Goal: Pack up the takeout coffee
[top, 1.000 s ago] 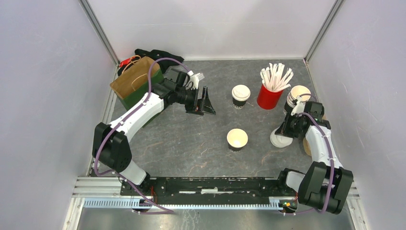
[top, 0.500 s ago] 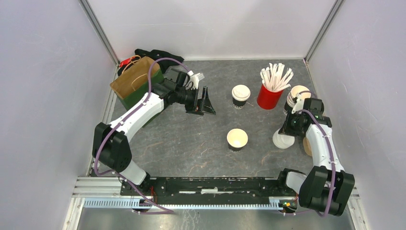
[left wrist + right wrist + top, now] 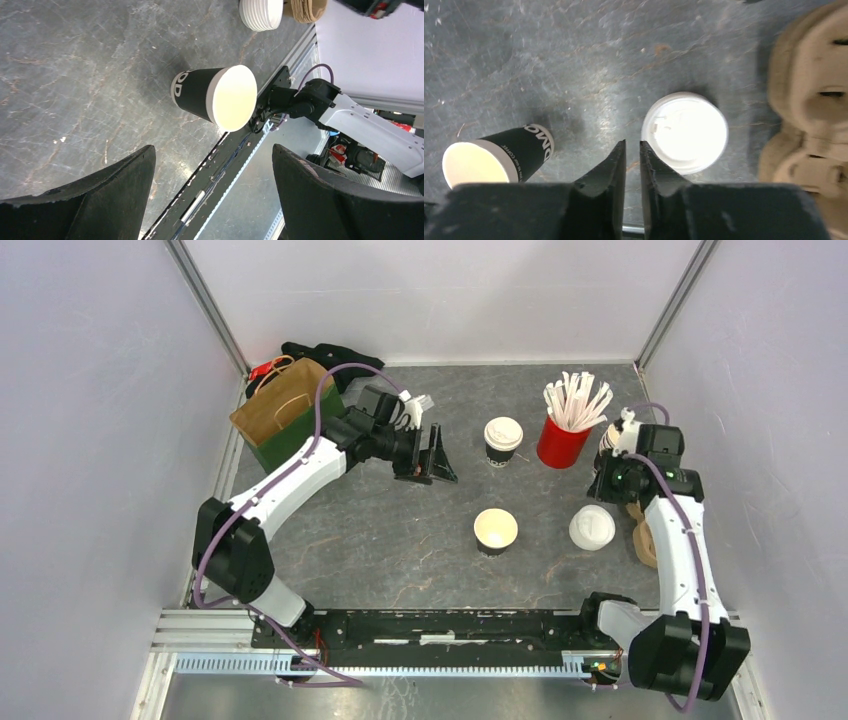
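Top external view: found one capped takeout coffee [image 3: 503, 439] upright toward the back of the table [image 3: 380, 540], just beside the red holder of stirrers [image 3: 562, 443]. Found the lidless cup [image 3: 495, 531] upright as well, nearer the arm bases, with a stack of white lids [image 3: 592, 528] lying apart to its right. Placed the left gripper [image 3: 435, 453] left of both cups, spread wide and empty, nearer to each cup than the right gripper [image 3: 606, 485], which hangs beyond the lids beside the cardboard carrier [image 3: 640, 540]. Noted the paper bag [image 3: 283, 405] behind the left arm.

Left wrist view: caught the lidless cup [image 3: 210, 97] straight ahead, framed in the gap between the spread fingers [image 3: 100, 200], touched by neither. Gripped nothing. Glimpsed the stack of white lids [image 3: 260, 11] farther off, past the cup.

Right wrist view: looked down past fingers [image 3: 604, 170] parted by only a slit, clasping nothing. Saw the stack of white lids on the table just right of the tips, not between them, the lidless cup [image 3: 499, 157] off to the left, the cardboard carrier [image 3: 809, 125] at the right edge.

Judged the coming move to turn on lids and cup lying apart: lids on the right gripper's side, cup leftward from them, axis vertical, mouth up. Would call for carrying a lid left and lowering it level onto the rim.
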Tool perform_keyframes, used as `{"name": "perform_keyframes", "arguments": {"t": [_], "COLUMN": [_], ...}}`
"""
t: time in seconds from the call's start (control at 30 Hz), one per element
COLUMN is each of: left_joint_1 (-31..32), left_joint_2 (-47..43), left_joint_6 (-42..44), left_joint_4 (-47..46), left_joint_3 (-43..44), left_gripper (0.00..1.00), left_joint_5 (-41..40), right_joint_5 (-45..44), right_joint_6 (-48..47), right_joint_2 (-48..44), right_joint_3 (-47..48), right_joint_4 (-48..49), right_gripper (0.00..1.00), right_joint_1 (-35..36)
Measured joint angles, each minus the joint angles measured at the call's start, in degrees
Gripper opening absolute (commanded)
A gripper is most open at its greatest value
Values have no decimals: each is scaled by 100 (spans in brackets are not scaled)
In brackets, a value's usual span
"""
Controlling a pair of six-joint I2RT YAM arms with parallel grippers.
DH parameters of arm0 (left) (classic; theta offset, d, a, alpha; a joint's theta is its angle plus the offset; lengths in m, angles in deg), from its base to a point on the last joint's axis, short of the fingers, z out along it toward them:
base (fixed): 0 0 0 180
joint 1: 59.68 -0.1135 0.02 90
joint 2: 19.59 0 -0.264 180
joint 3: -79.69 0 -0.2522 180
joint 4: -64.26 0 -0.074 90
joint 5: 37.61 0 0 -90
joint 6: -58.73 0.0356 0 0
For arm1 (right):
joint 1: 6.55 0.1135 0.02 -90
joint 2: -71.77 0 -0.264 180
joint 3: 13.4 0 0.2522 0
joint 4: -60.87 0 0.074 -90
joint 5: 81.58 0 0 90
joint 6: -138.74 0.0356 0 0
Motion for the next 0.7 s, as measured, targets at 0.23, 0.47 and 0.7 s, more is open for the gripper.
{"name": "perform_keyframes", "arguments": {"t": [0.23, 0.47, 0.7], "left_joint_1": [339, 332, 334], "left_joint_2": [-319, -400, -400], "left_joint_6": [-177, -177, -175], "left_joint_4": [-9, 116, 190], "left_joint_3": [0, 0, 0], "left_gripper": [92, 92, 92], "left_joint_5": [-151, -280, -284], "right_joint_5": [221, 212, 175], "right_joint_6": [-223, -350, -385], "right_joint_2": [505, 772, 892], "right_joint_3": [-796, -1032, -1106], "right_joint_4": [219, 409, 623], "right_gripper": [44, 39, 34], "right_joint_1": [258, 258, 258]}}
